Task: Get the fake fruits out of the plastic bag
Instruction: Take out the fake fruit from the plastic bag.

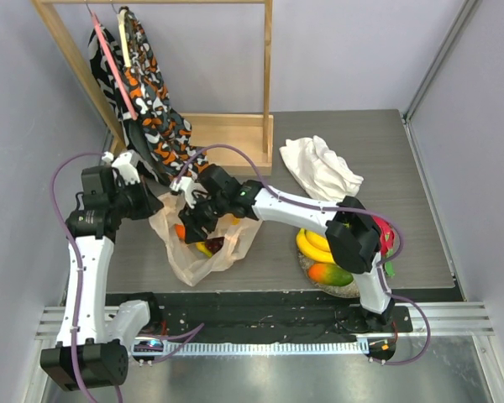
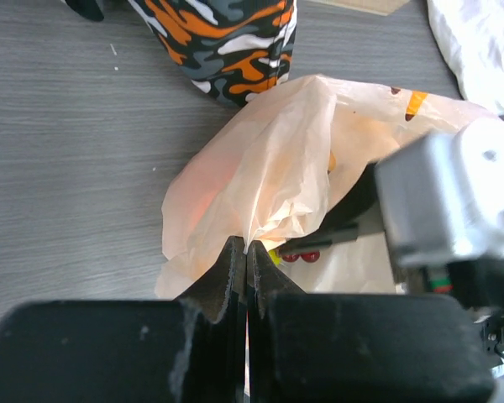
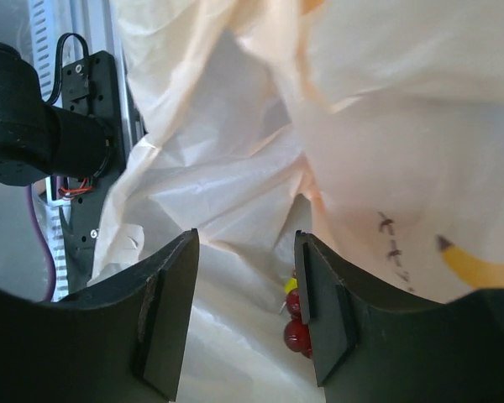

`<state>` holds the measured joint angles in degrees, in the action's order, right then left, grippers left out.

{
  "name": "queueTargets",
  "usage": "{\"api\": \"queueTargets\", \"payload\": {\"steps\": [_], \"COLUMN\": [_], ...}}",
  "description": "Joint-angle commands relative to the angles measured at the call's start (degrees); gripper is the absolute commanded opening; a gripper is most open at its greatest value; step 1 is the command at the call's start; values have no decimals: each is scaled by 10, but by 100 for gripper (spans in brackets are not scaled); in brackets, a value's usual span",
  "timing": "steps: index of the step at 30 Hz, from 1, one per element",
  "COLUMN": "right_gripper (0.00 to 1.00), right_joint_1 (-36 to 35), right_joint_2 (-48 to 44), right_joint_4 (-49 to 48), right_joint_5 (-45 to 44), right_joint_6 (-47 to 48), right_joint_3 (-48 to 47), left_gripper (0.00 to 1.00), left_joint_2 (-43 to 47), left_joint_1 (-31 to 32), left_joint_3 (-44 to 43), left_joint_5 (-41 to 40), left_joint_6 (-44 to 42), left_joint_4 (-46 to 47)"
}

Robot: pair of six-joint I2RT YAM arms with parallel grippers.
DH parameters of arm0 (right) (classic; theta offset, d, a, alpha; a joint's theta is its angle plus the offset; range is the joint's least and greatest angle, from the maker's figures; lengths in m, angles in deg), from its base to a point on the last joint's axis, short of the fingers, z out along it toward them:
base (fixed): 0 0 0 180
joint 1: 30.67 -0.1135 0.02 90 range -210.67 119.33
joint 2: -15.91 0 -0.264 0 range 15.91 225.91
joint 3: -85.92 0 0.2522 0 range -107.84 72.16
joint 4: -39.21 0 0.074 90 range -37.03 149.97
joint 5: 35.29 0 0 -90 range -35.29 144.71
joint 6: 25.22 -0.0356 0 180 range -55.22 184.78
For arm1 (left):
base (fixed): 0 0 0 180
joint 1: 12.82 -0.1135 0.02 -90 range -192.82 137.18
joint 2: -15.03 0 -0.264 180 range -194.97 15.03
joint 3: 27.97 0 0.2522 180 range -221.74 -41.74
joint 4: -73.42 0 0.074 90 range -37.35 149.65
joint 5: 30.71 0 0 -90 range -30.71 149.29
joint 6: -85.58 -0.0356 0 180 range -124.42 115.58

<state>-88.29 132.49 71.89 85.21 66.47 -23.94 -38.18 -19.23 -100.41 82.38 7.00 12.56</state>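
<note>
The plastic bag point(image 1: 189, 267) lies crumpled on the table point(image 1: 403, 168) between the two arms in the top view. Some fake fruits point(image 1: 203, 248) show through it, while the banana bunch point(image 1: 315, 243) and mango point(image 1: 330, 274) sit apart at the right.

In the left wrist view, the left gripper point(image 2: 246, 245) is pinched tight on a fold of the bag's film.

In the right wrist view, the right gripper point(image 3: 245, 277) stands partly open inside the bag's mouth. It holds nothing, and small red berries point(image 3: 296, 327) lie just beyond it.
</note>
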Motion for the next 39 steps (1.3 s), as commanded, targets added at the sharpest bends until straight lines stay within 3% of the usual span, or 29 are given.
{"api": "queueTargets", "payload": {"steps": [1,9,13,14,19,29,31,34,35,37,39], "right_gripper": [57,73,81,87,95,96,94,81,71,60,54], "right_joint_1": [-13,15,26,27,23,5,5,5,5,6,7], "right_joint_2": [-17,44,65,68,94,140,151,154,150,126,101], "right_joint_4": [-27,-39,-39,-39,-47,-59,-60,-63,-62,-46,-22], "right_joint_5": [-8,-162,-196,-202,-196,-164,-163,-142,-139,-148,-135], "right_joint_6": [-16,-80,-81,-83,-96,-115,-116,-97,-84,-73,-43], "right_joint_3": [4,-43,-57,-59,-78,-118,-123,-125,-125,-125,-115], "left_gripper": [0,0,0,0,0,0,0,0,0,0,0], "left_joint_2": [-1,6,9,9,9,10,12,12,12,12,11], "left_joint_1": [-3,-3,-4,-3,-4,-4,-4,-4,-4,-4,-4], "left_joint_3": [-36,-42,-34,-32,-23,-18,-19,-17,-16,-15,-13], "left_joint_5": [12,18,20,21,31,34,32,29,28,27,27], "left_joint_6": [9,-3,-8,-7,-2,-1,-1,-3,-3,-5,-4], "left_joint_4": [33,13,6,6,8,7,6,4,4,5,13]}}
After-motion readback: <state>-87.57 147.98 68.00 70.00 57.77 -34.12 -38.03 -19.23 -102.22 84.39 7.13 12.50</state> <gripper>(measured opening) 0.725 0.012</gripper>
